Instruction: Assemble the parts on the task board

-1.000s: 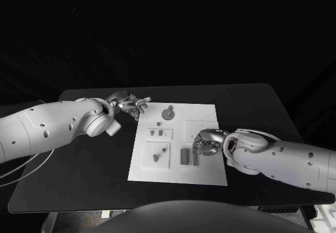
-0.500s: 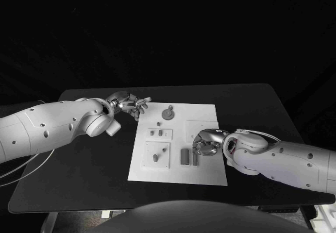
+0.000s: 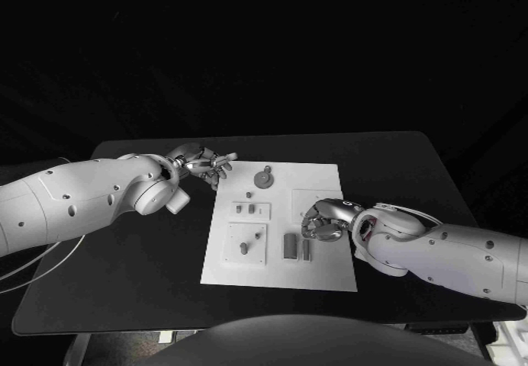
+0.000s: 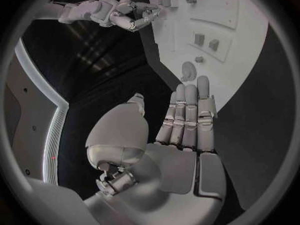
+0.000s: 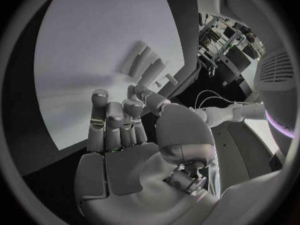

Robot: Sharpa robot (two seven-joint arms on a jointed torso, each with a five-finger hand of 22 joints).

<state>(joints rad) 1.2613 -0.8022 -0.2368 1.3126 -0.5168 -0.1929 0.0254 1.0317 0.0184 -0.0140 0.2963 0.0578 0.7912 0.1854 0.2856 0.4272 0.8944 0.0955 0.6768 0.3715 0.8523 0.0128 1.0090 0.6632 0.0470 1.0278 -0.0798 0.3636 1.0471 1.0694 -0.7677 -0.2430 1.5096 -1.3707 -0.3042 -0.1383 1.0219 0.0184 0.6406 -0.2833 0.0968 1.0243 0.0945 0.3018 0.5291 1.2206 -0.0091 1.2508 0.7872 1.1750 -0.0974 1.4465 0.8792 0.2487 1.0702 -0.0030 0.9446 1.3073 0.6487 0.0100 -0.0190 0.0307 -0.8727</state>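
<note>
**Both robot hands at the task board, neither holding a part**

The white task board [image 3: 319,183] lies in the middle of the black counter [image 3: 132,252], its long side running away from the robot. Small grey parts sit on it. A round disc-shaped part [image 3: 264,178] lies near the far left corner. Nearer the robot a raised oblong plate [image 3: 251,210] carries two short pegs, and nearer still a larger raised plate [image 3: 246,243] carries an upright peg and a smaller piece. Two long rounded parts lie side by side just right of that larger plate.

The left robot hand [image 3: 204,165] is at the board's far left corner, just beside the disc-shaped part, above the counter edge of the board. In the left wrist view its fingers [image 4: 190,117] lie straight and close together with the thumb held apart, and nothing is in the palm, so the hand is empty and unclenched.

The right robot hand [image 3: 323,219] is over the board's right half, just right of and beyond the two long parts. From the head view its fingers are curled downward towards the board. In the right wrist view the fingers [image 5: 112,122] are bent forward above the white surface with the long parts beyond them, and no part lies between fingers and thumb; whether the fingertips touch the board cannot be told.
</note>
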